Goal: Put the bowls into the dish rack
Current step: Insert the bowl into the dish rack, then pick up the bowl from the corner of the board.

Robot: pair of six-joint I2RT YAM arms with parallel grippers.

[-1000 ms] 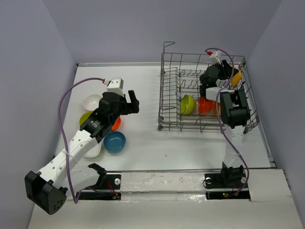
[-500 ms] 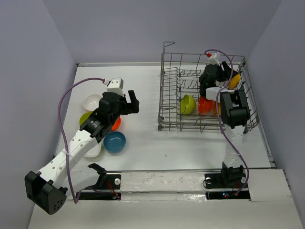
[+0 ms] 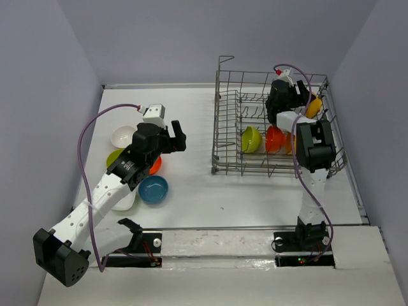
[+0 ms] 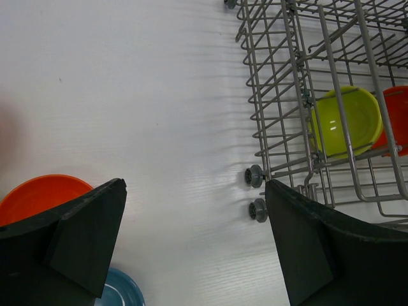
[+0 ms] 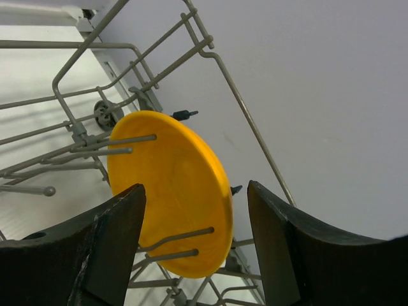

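Note:
The grey wire dish rack stands at the right. Inside it a lime green bowl and a red-orange bowl stand on edge. An orange-yellow bowl leans upright between tines near the rack's far right wall. My right gripper is open, one finger on each side of that bowl, with gaps showing. On the table at the left lie a white bowl, a lime green bowl, an orange bowl, a blue bowl and another white bowl. My left gripper hovers open and empty above them.
The rack's left wall and small grey wheels are just right of my left gripper. Bare white table lies between the loose bowls and the rack. Grey walls close in on three sides, near the rack's right side.
The right gripper's jaws have spread apart and come off the orange-yellow bowl, which now rests in the tines. The left arm has not moved.

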